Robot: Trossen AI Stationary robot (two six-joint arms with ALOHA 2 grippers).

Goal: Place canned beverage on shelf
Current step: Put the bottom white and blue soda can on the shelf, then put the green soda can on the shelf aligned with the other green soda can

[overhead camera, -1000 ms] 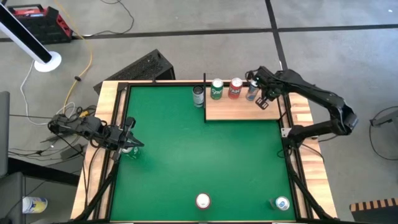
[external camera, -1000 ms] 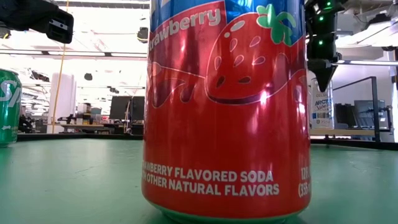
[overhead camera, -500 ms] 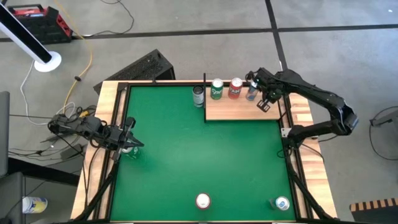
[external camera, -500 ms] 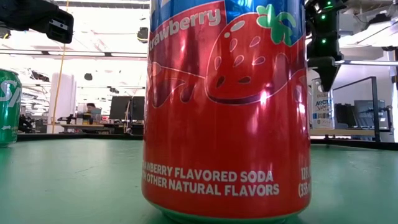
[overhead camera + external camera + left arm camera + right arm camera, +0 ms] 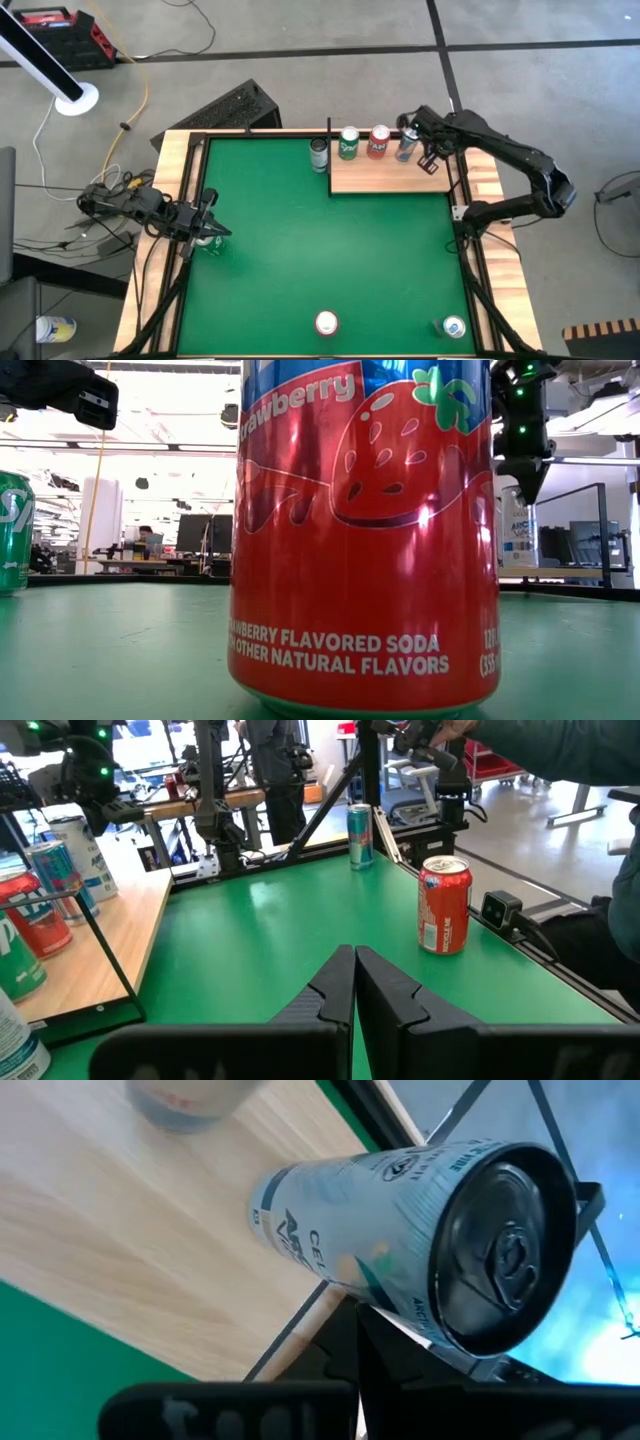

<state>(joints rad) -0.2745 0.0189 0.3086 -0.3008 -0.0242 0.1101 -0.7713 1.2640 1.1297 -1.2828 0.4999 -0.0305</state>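
Right now | right claw closed, empty, beside pale can standing on shelf | left claw closed, idle at table edge

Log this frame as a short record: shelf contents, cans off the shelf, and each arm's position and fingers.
shelf: holds green can, red can, blue can, white can
dark can: on the green table, by the shelf's left end
near edge: strawberry soda can and another can on the table
right gripper: above the shelf's right end beside the white can, fingers shut, holding nothing
left gripper: at the table's left side, fingers shut, empty
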